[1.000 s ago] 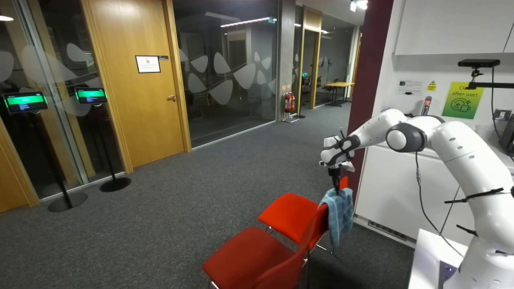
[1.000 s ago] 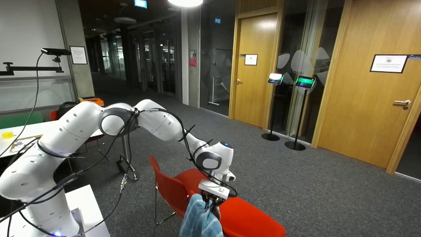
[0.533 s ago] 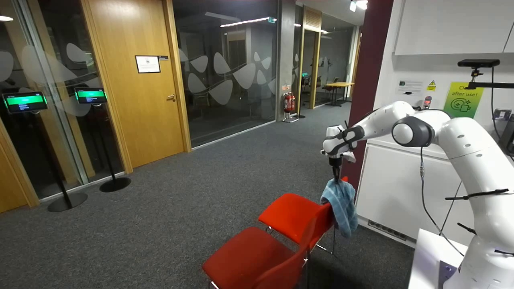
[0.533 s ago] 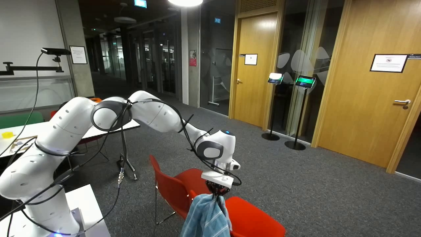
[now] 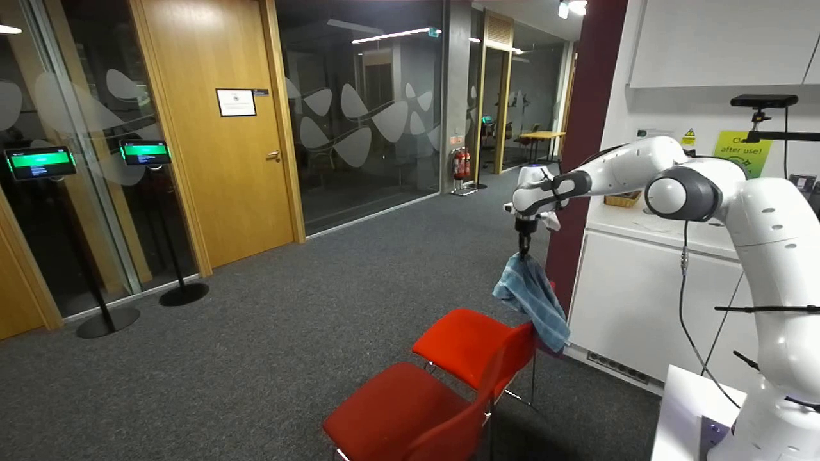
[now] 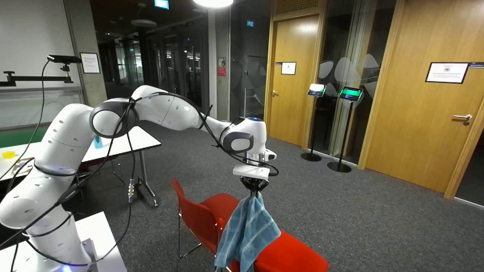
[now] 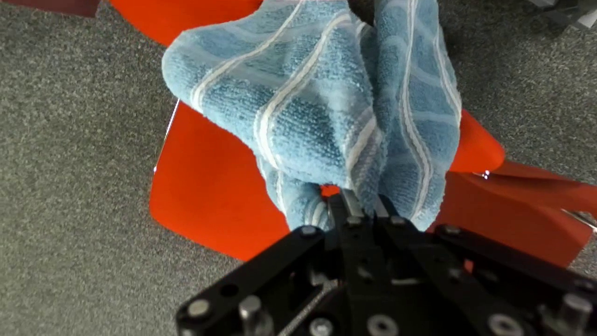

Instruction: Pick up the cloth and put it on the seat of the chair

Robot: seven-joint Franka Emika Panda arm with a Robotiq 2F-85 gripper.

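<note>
The cloth (image 5: 532,291), light blue with pale stripes, hangs limp from my gripper (image 5: 523,254). In an exterior view the gripper (image 6: 255,193) points down, shut on the cloth (image 6: 245,230). In the wrist view a fold of the cloth (image 7: 308,102) is pinched between the fingertips of the gripper (image 7: 366,205). The bright red seat of the chair (image 5: 461,342) lies lower; it also shows in the other views (image 6: 291,253) (image 7: 205,191). The cloth's lower end hangs by the chair's backrest (image 5: 517,352) and hides part of it; whether they touch I cannot tell.
A darker red chair (image 5: 397,410) stands right beside the bright red one. White cabinets (image 5: 640,301) and a maroon pillar (image 5: 586,128) stand behind the arm. A white table (image 6: 124,141) stands farther back. Loose cables (image 6: 130,189) hang from the arm.
My gripper has risen, lifting the cloth from its drape over the backrest. In the last half second the gripper has also shifted slightly toward the seat side. The chairs have not moved.
</note>
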